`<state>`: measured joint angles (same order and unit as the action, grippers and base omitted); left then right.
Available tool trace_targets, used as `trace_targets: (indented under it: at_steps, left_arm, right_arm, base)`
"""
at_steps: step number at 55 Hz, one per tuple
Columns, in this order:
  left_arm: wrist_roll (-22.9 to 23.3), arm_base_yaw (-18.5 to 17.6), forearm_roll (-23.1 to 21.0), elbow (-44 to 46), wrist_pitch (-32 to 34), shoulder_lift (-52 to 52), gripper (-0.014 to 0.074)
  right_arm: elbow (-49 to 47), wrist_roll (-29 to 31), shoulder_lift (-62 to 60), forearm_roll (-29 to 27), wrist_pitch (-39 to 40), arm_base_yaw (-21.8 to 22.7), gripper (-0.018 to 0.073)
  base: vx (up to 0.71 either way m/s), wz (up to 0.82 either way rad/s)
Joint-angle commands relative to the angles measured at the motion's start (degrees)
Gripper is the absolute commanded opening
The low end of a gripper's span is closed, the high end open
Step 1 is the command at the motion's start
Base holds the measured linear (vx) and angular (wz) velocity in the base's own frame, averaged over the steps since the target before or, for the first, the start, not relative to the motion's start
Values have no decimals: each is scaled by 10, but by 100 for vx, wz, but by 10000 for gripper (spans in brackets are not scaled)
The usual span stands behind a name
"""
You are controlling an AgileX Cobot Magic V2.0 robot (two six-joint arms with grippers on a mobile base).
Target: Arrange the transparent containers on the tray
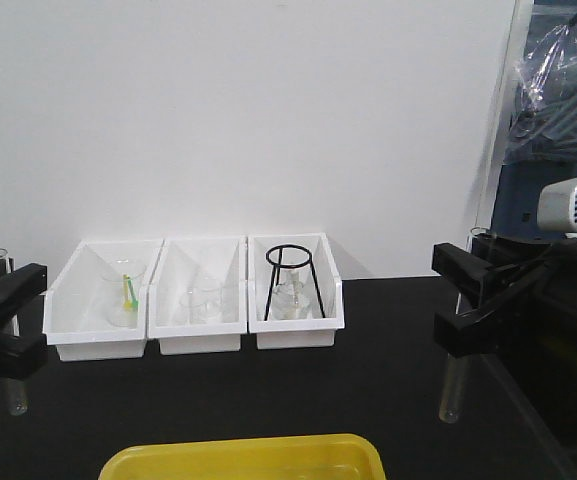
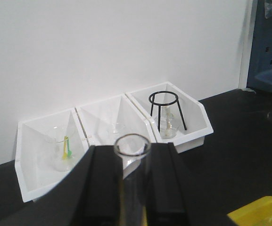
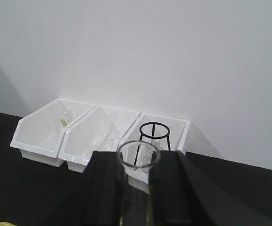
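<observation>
Ok, both arms are carrying glass atm. Far left of the front view, the black left gripper [image 1: 10, 320] is squeezing its two fingers tight on the left-side clear glass test tube [image 2: 132, 188], long & narrow w/ a flared rim. The rim is poking up above the fingers, and the rounded bottom is hanging below them over the matte black tabletop [image 1: 368, 400]. It's not touching the top.

Over at the right of the frame the black right gripper [image 1: 460, 298] is doing the same, fingers clamped on the right-side clear glass test tube [image 3: 136, 197]. Both tubes are leaning a bit, bottoms angling in twd the middle. In each wrist view the open rim is sitting dead centre btwn the two black fingers.

The flat bright yellow plastic tray [image 1: 248, 442] is showing at bottom centre of the front view, only its far edge in frame. Neither tube is on it; they're hanging off to either side.

At the back, against the white wall [image 1: 268, 100], three bins are sitting in a row:
- The left white plastic bin [image 1: 98, 345] is holding a clear glass beaker [image 1: 120, 300] w/ a thin yellow-green piece [image 1: 128, 292] in it.
- The middle white plastic bin [image 1: 198, 342] is holding more clear glassware.
- The right white plastic bin [image 1: 293, 337] is holding a black wire tripod stand [image 1: 271, 285], upright over a small glass vessel.
</observation>
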<state>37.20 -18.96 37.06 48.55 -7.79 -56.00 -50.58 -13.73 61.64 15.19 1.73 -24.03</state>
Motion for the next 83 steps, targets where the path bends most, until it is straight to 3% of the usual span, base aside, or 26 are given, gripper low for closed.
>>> trace_targets:
  at_steps: [1, 45, 51, 55, 70, 75, 83]
  left_arm:
    - [5, -2, -1, 17, 35, 8, -3]
    - [9, -3, -11, 17, 24, 8, -3]
    - [24, -5, -108, 20, -18, 6, -3]
    - [7, -5, -180, 24, -50, -10, -3]
    - [-202, -5, -438, 107, -200, -182, -3]
    - [-242, -5, -484, 148, -240, -251, -3]
    - [-238, -5, -523, 180, -244, -335, -3]
  right_arm:
    - [-18, 4, -10, 5, 48, 1, -11]
    - [-18, 4, -10, 2, 48, 1, -11]
    - [-18, 4, -10, 2, 48, 1, -11]
    - [-18, 4, -10, 2, 48, 1, -11]
    - [-18, 4, -10, 2, 48, 1, -11]
    - [-18, 4, -10, 3, 48, 1, -11]
    - [-18, 4, -10, 3, 31, 1, -11]
  base:
    - [5, -6]
    - [0, -1]
    - [0, 0]
    - [0, 0]
    - [0, 0]
    - [0, 0]
    - [0, 0]
